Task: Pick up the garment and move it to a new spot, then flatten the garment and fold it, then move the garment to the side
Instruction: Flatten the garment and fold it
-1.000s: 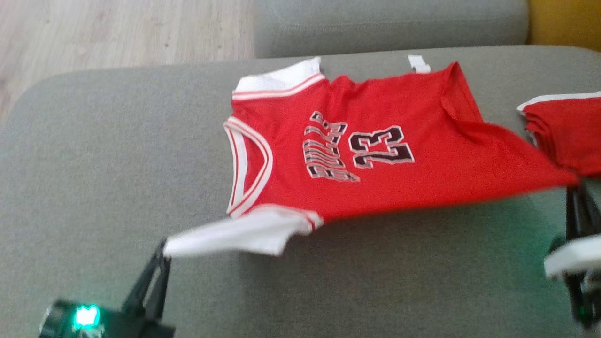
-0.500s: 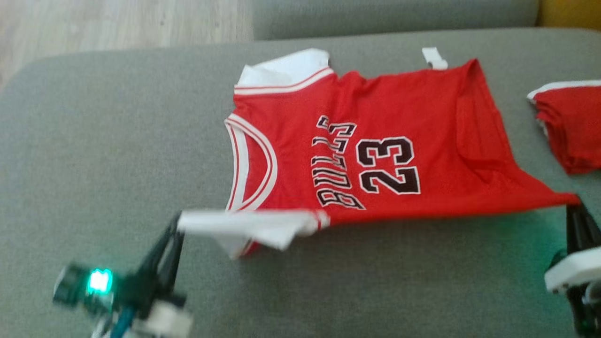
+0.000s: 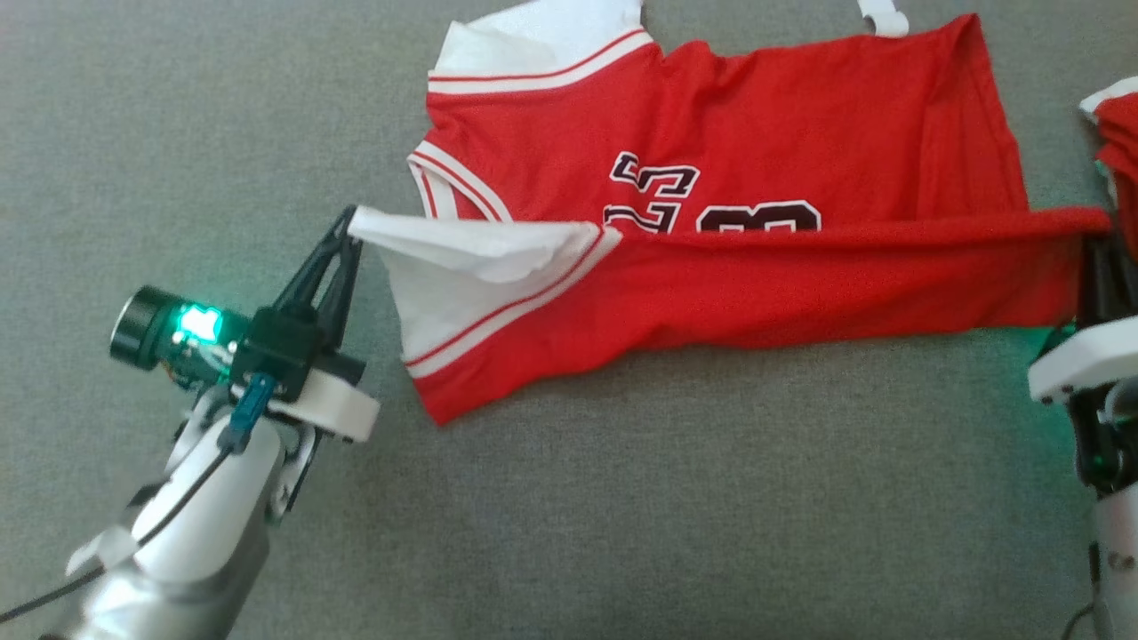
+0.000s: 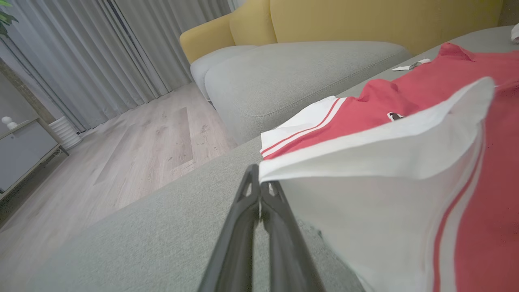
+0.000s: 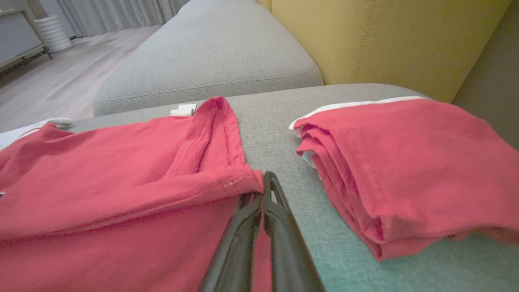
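The garment (image 3: 756, 116) is a red jersey with white sleeves and black lettering, spread on the grey sofa seat (image 3: 622, 516). Its near edge is lifted and drawn over the front, hiding the lower half of the number. My left gripper (image 3: 348, 222) is shut on the white sleeve corner, seen close up in the left wrist view at the gripper (image 4: 259, 186) beside the garment (image 4: 405, 121). At the right edge my right gripper (image 3: 1095, 244) is shut on the red hem corner; the right wrist view shows this gripper (image 5: 263, 186) pinching the garment (image 5: 101, 162).
A folded red cloth stack (image 5: 405, 162) lies just right of the right gripper, also at the head view's edge as the stack (image 3: 1120, 142). Behind are a second grey cushion (image 5: 211, 52), the yellow sofa back (image 5: 385, 36) and wooden floor (image 4: 121, 154).
The head camera has tilted down and closer. Both grippers have carried the garment's near edge down and away from me, so it now folds over the lettering.
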